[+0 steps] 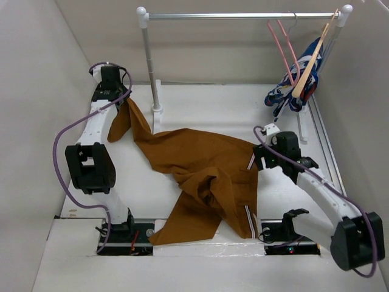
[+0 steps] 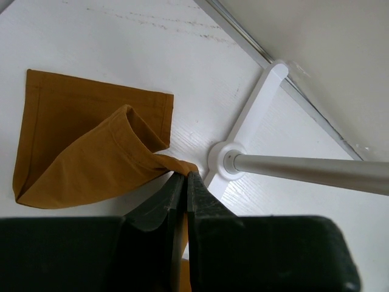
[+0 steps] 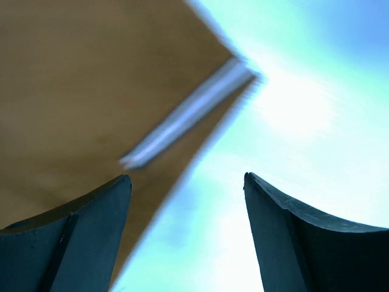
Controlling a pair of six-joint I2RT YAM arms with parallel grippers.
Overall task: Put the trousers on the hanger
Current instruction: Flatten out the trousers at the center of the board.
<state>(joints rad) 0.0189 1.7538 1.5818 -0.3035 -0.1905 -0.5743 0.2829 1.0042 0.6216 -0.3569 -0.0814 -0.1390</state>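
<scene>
1. Top external view: the trousers (image 1: pixel 200 158) lie crumpled across the middle of the white table (image 1: pixel 213 103). One leg runs toward the near edge between the two arm bases. Another part stretches up and left to the left gripper (image 1: pixel 126 98).
2. A thin white-and-dark striped edge shows on the right side of the cloth, near the right gripper (image 1: pixel 259 159) and again lower down toward the near edge.
3. The hanger (image 1: pixel 276 44), thin and pink, hangs from the right part of the rail (image 1: pixel 243 16), well apart from the trousers and with nothing on it.
4. In the left wrist view, the left gripper (image 2: pixel 185 176) has its jaws pressed together on a pinched fold of the trousers (image 2: pixel 79 152), lifting it off the table beside the foot of the rack post (image 2: pixel 304 170).
5. In the right wrist view, which is blurred, the right gripper (image 3: pixel 185 179) stands wide with nothing between its fingers. A corner of the trousers (image 3: pixel 79 79) with the pale stripe lies below it, reaching behind the left finger.
6. A pale wooden hanger (image 1: pixel 313 58) carrying a blue, white and red patterned garment (image 1: pixel 292 91) hangs just right of the pink one.
</scene>
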